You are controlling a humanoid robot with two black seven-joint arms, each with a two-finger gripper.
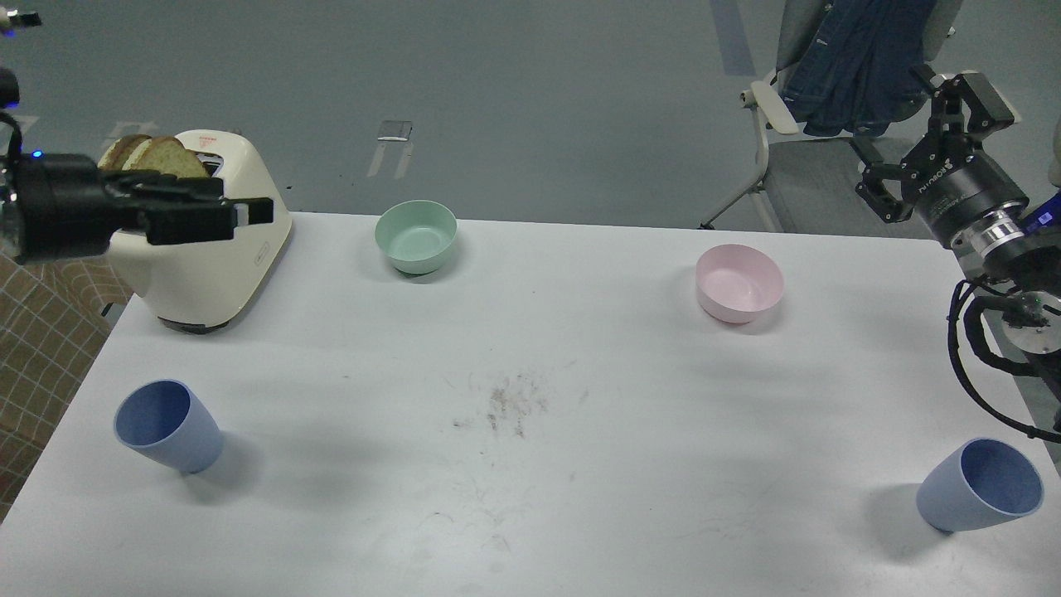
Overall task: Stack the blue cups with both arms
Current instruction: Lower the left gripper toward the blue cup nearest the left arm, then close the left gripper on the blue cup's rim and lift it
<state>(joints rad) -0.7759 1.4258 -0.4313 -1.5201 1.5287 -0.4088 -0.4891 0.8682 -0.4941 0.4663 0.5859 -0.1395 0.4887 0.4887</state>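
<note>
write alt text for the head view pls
Two blue cups, the left cup and the right cup, stand far apart on a white table, untouched. Both grippers, left and right, hover above, holding nothing.

White lettering on the right claw (920, 137) body, too blurred to read.

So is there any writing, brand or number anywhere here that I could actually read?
"ROBOTIQ", as far as I can make it out, in white letters on the black wrist of the right tool.
Small red print on top of the toaster: too blurred to read.
Small mark on the toaster's side: too small to read.
No text shows on the cups, bowls or table.
</note>
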